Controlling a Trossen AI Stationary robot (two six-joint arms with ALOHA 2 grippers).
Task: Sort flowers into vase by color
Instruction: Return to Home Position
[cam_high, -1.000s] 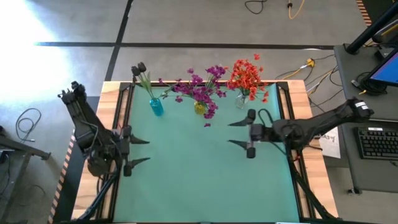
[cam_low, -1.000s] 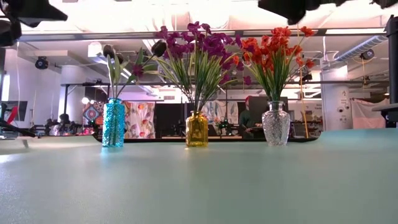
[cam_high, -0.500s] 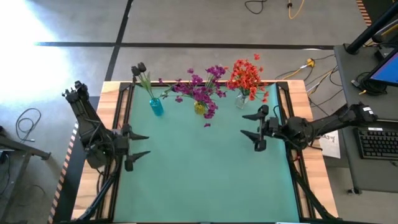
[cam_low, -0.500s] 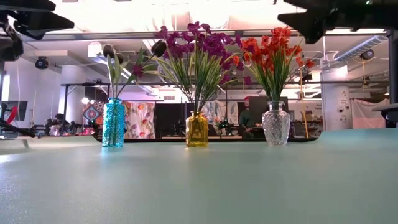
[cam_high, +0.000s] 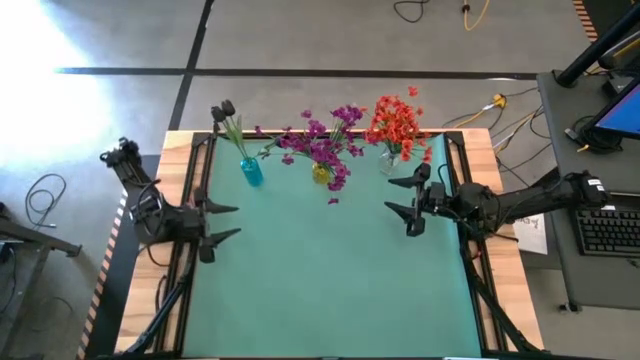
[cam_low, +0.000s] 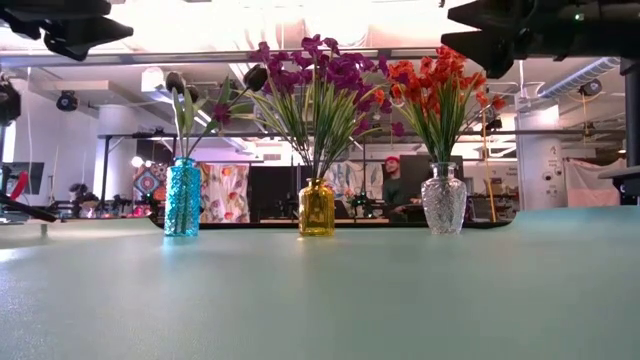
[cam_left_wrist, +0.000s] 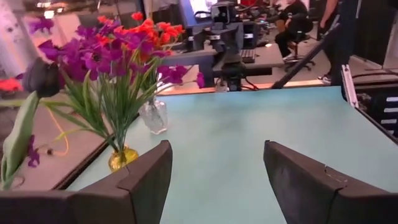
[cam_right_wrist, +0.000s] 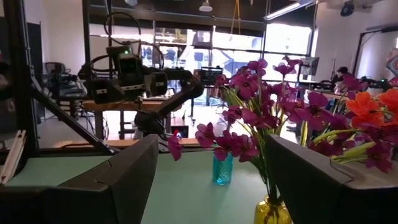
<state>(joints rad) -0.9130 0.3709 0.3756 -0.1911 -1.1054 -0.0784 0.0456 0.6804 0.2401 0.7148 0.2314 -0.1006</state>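
From above, three vases are seen in a row along the far edge of the green worktop. Dark-budded flowers are held in the blue vase, purple flowers in the yellow vase, and orange flowers in the clear vase. The left claw is spread wide at the left edge. The right claw is spread wide near the clear vase. At table height, all three vases are shown upright and apart. In both wrist views, fingers are seen parted widely.

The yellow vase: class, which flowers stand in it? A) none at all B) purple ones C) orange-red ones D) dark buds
B: in the low view the purple flowers rise from the yellow vase, which stands between the blue vase and the clear vase.
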